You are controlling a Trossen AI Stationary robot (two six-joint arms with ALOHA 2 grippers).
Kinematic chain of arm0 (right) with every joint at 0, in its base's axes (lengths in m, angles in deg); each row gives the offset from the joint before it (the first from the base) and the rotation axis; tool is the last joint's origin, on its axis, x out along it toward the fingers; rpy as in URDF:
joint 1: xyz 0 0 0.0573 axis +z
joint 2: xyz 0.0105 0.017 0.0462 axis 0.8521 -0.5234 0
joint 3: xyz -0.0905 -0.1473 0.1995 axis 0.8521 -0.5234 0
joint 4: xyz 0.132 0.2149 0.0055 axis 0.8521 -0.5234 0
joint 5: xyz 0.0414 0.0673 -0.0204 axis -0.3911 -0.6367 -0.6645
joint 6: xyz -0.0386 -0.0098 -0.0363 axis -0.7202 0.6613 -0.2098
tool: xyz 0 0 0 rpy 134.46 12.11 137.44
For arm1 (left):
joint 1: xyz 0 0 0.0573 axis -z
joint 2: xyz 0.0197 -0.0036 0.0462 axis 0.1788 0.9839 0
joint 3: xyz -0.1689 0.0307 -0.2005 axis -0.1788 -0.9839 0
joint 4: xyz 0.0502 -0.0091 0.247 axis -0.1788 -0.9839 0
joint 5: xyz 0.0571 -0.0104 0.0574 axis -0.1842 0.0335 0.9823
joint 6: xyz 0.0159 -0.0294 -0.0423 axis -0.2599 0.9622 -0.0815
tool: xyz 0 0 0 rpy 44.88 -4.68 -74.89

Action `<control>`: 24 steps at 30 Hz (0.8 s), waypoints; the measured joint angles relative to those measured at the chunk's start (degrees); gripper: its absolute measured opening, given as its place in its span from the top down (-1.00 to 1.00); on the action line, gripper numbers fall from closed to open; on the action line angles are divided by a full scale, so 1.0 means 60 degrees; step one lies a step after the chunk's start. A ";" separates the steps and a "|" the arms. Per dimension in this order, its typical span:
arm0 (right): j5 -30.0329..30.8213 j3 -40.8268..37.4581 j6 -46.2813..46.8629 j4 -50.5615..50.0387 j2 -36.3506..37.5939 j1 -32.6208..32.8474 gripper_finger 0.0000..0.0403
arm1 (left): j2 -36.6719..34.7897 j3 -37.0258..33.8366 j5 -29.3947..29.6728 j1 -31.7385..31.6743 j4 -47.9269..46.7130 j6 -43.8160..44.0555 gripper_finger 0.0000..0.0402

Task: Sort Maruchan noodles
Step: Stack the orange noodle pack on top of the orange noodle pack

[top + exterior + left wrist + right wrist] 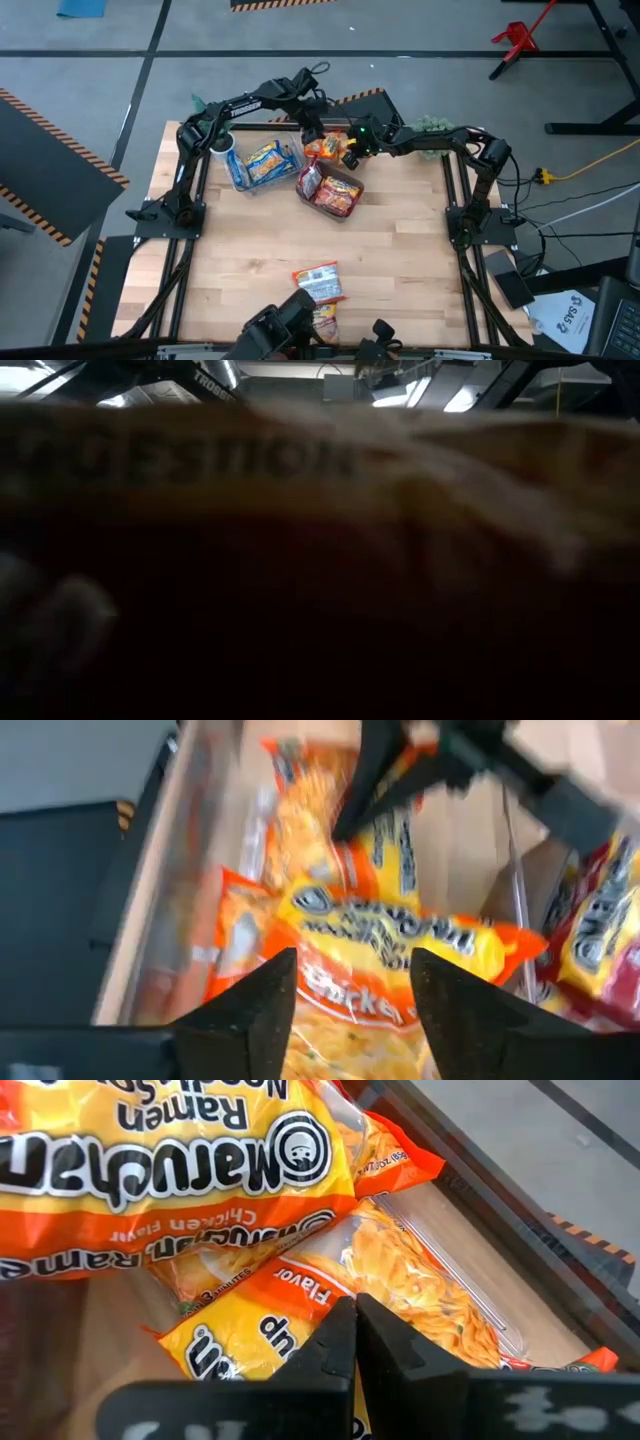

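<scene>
Sorting: both grippers over the orange noodle packets (170,1160) at the desk's far edge.
Left gripper (352,990) fingers spread; right gripper (356,1350) fingers pressed together, empty. Recommended: straddle one packet only before pinching.

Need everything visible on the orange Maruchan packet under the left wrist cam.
The orange chicken packet is a crinkly, glossy plastic wrapper, orange and yellow, with the dark Maruchan logo and the noodle block showing through a clear window. It lies flat on other orange packets in a clear bin at the table's far edge. The left end effector hangs open right above it; contact can't be judged.
</scene>
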 joint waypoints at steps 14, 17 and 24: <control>-0.0112 -0.0004 0.0004 -0.0011 0.0000 0.0000 0.98 | 0.0613 0.0036 0.2117 0.0560 -0.0371 -0.0518 -0.11; -0.0106 -0.0004 0.0004 -0.0011 0.0000 0.0000 0.98 | 0.0623 0.0033 0.2357 0.0611 -0.0362 -0.0514 -0.09; 0.0032 -0.0008 0.0018 -0.0018 -0.0007 0.0007 0.98 | 0.0612 0.0022 0.2880 0.0707 -0.0213 -0.0495 0.39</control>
